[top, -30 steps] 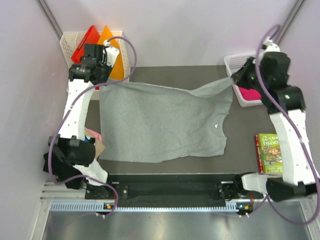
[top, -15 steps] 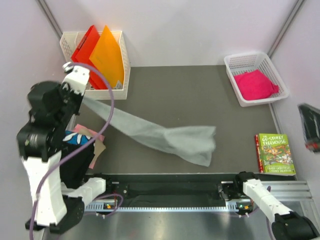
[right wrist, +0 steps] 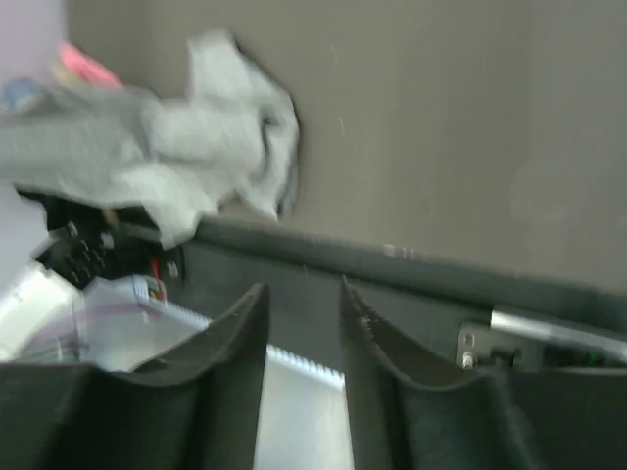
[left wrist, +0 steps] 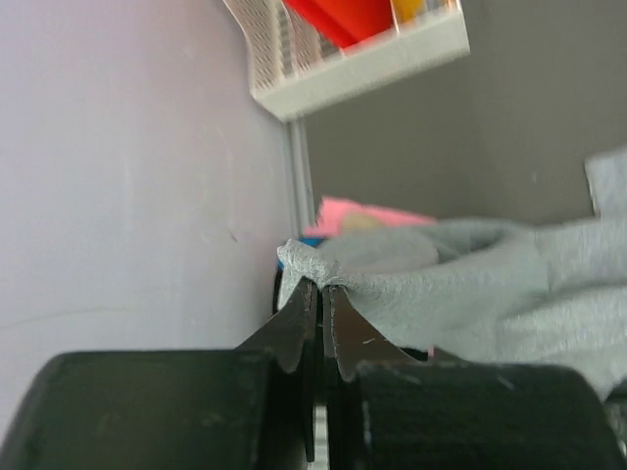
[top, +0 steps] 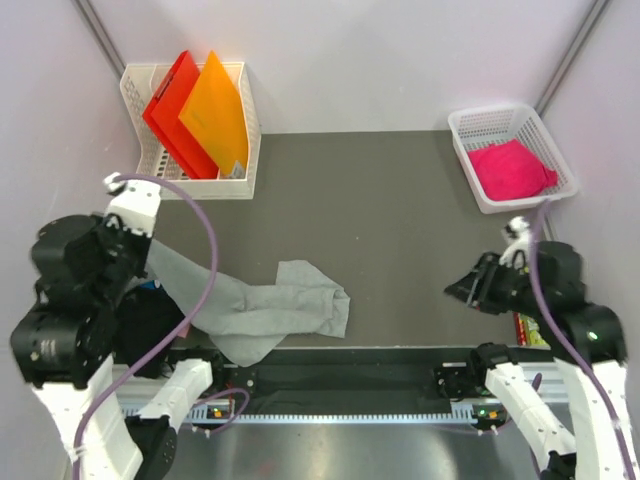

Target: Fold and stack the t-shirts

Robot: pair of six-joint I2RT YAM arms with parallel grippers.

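Observation:
The light grey t-shirt [top: 270, 308] lies bunched in a heap at the near left of the dark mat, with one corner stretched up to the left. My left gripper [top: 148, 252] is shut on that corner, by the left wall; the wrist view shows the cloth [left wrist: 470, 284] pinched at the tips [left wrist: 320, 286]. My right gripper [top: 460, 292] is open and empty above the mat's near right, its jaws [right wrist: 302, 289] apart, with the grey heap [right wrist: 196, 147] far off. The pink t-shirt [top: 510, 170] lies in a white basket [top: 470, 125] at the far right. A dark cloth [top: 150, 320] lies under my left arm.
A white basket [top: 250, 130] at the far left holds a red folder [top: 170, 110] and an orange folder [top: 215, 115]; it also shows in the left wrist view [left wrist: 362, 69]. The book [top: 522, 330] is mostly hidden under my right arm. A black rail [top: 340, 380] runs along the near edge.
The grey shirt was spread flat between both grippers. The right gripper let go and swung to the near right. The left gripper dragged the shirt near-left, where it collapsed into a heap.

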